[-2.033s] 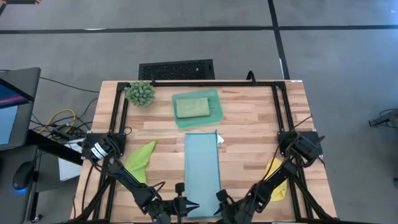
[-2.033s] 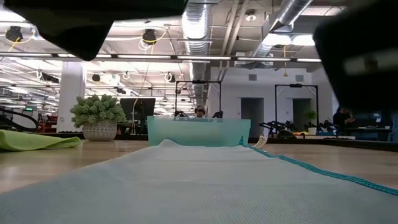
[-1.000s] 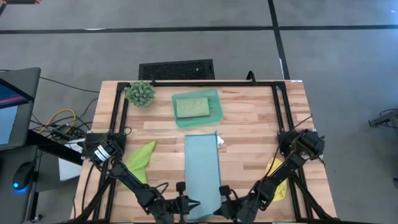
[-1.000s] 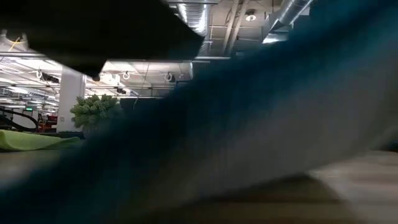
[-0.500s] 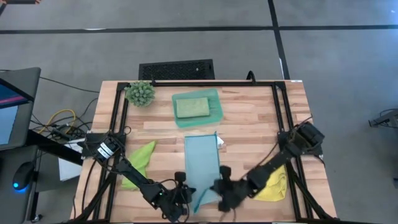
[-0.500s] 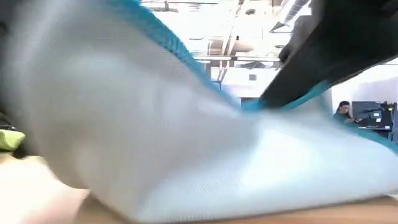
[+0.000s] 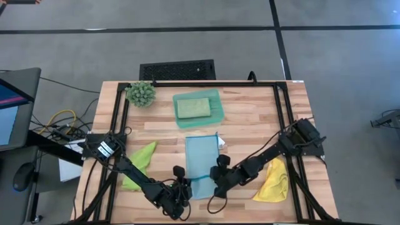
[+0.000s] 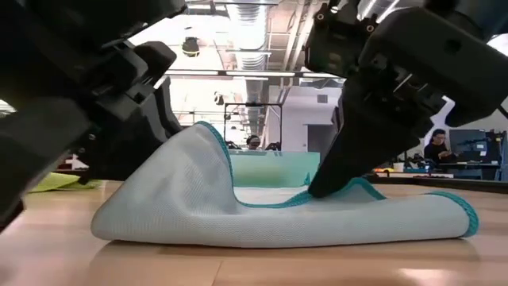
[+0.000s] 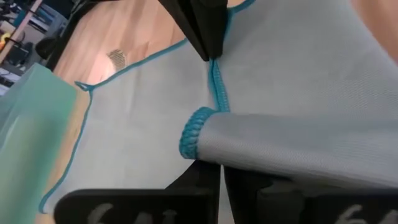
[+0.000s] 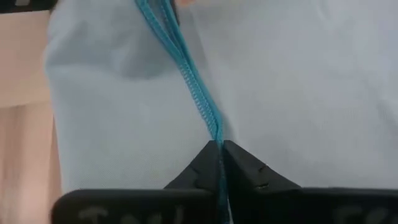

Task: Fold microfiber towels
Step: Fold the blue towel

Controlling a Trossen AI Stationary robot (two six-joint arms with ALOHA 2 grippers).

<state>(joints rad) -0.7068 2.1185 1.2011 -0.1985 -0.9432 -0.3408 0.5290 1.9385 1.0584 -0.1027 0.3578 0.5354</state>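
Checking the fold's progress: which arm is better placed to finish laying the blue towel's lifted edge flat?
Left, probably. The left gripper has its jaws shut on the light blue towel with the hem raised, while the right gripper already presses its edge down onto the cloth.

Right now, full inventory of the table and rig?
light blue towel: 1, light blue with teal edging, table centre, near end folded back over itself
lime green towel: 1, lime green, left of the blue one, crumpled
yellow towel: 1, yellow, right side near the front edge, crumpled
sage towel: 1, pale sage green, folded, lying in the tray
tray: 1, teal, back centre of the table
plant ball: 1, spiky green, back left corner
table: 1, light wood with a black frame
people: 2, one seated, in the room behind, low view
left end effector: shut on the light blue towel's hem
right end effector: pinching the light blue towel's hem
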